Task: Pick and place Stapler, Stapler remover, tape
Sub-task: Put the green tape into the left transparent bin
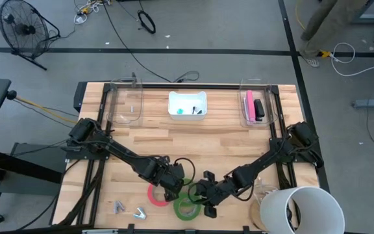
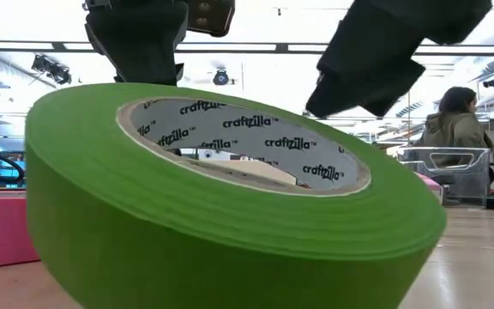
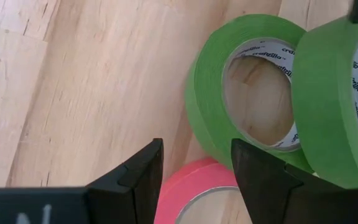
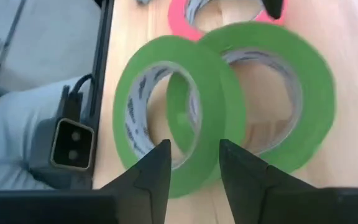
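Observation:
Three tape rolls lie near the table's near edge. A red-pink roll (image 1: 154, 195) lies flat. One green roll (image 1: 191, 190) lies flat, and a second green roll (image 1: 186, 208) is tilted, its far side propped on the flat one (image 4: 272, 106). The tilted roll fills the low view (image 2: 230, 215). My left gripper (image 3: 197, 180) is open just above the red-pink roll's edge (image 3: 194, 186). My right gripper (image 4: 194, 165) is open. One finger is over the tilted roll's core and the other is outside its wall (image 4: 191, 124). My right gripper's fingers stand on either side of the tilted green roll's wall (image 4: 194, 146), coming slanting down from the table's right. They do not touch it. My left gripper touches nothing that shows.
Two small metal staple removers (image 1: 128, 210) lie at the near left. A white bucket (image 1: 300, 208) stands at the near right. At the far edge stand a clear bin (image 1: 125, 104), a white tray (image 1: 187, 104) and a clear bin holding a pink stapler (image 1: 250, 105). A person (image 2: 457, 129) sits beyond the table.

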